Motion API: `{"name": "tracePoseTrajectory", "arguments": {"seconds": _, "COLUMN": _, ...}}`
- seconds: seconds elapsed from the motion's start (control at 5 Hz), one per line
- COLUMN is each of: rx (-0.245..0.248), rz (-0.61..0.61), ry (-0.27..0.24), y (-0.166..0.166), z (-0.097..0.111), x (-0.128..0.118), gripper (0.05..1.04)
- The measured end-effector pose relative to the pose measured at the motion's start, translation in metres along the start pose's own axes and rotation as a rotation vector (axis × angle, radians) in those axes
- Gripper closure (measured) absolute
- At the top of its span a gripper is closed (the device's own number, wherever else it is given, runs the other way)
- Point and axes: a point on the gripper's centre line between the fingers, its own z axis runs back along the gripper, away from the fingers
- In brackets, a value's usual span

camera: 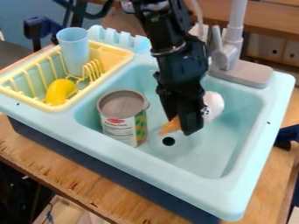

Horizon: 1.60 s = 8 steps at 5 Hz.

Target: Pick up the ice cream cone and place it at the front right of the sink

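Pale aqua plastic, smooth and round-cornered, makes up the one toy sink [245, 183] in front of me, standing on a wooden table [76, 181] with plain, visible grain. Inside its single basin I count one can, one white rounded piece and one orange tapered piece. The can [121, 120] is an upright cylinder with a flat grey-brown top and a wraparound label, part white, part green and yellow pattern. One round, dark drain hole [168, 141] sits in the basin floor.

The black gripper [180, 124] hangs down over the basin, near the drain and to the can's right as I look at it. The orange tapered piece [170, 126] shows right at its lower end, and the white rounded piece [214, 106] bulges out on the right side as I look at it. The gripper hides the stretch between them, so I can't tell whether they're joined, nor whether the gripper is open, closed or gripping anything.

Over on the left sits one pale yellow slatted rack [116, 51], holding one tall light-blue cup [73, 50] and one curved, glossy yellow thing [60, 91]. One grey faucet [225, 57] rises from the sink's back edge.
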Motion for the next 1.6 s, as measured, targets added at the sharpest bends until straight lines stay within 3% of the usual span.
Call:
{"name": "tracePoseTrajectory", "arguments": {"seconds": 0.2, "rx": 0.006, "rz": 0.062, "ry": 0.031, "y": -0.011, "z": -0.004, "x": 0.000, "gripper": 0.549}}
{"name": "tracePoseTrajectory", "arguments": {"seconds": 0.4, "rx": -0.031, "rz": 0.107, "ry": 0.102, "y": -0.017, "z": -0.029, "x": -0.003, "gripper": 0.549}}
{"name": "tracePoseTrajectory", "arguments": {"seconds": 0.8, "rx": -0.062, "rz": 0.071, "ry": 0.094, "y": -0.022, "z": -0.043, "x": 0.005, "gripper": 0.567}}
{"name": "tracePoseTrajectory", "arguments": {"seconds": 1.0, "rx": -0.062, "rz": 0.077, "ry": 0.094, "y": -0.022, "z": -0.044, "x": 0.004, "gripper": 0.521}}
{"name": "tracePoseTrajectory", "arguments": {"seconds": 1.2, "rx": 0.006, "rz": 0.145, "ry": 0.120, "y": -0.031, "z": -0.039, "x": -0.003, "gripper": 0.267}}
{"name": "tracePoseTrajectory", "arguments": {"seconds": 1.4, "rx": 0.039, "rz": 0.233, "ry": 0.111, "y": -0.034, "z": -0.028, "x": -0.004, "gripper": 0.079}}
{"name": "tracePoseTrajectory", "arguments": {"seconds": 1.6, "rx": 0.061, "rz": 0.296, "ry": 0.074, "y": -0.040, "z": -0.010, "x": 0.002, "gripper": 0.080}}
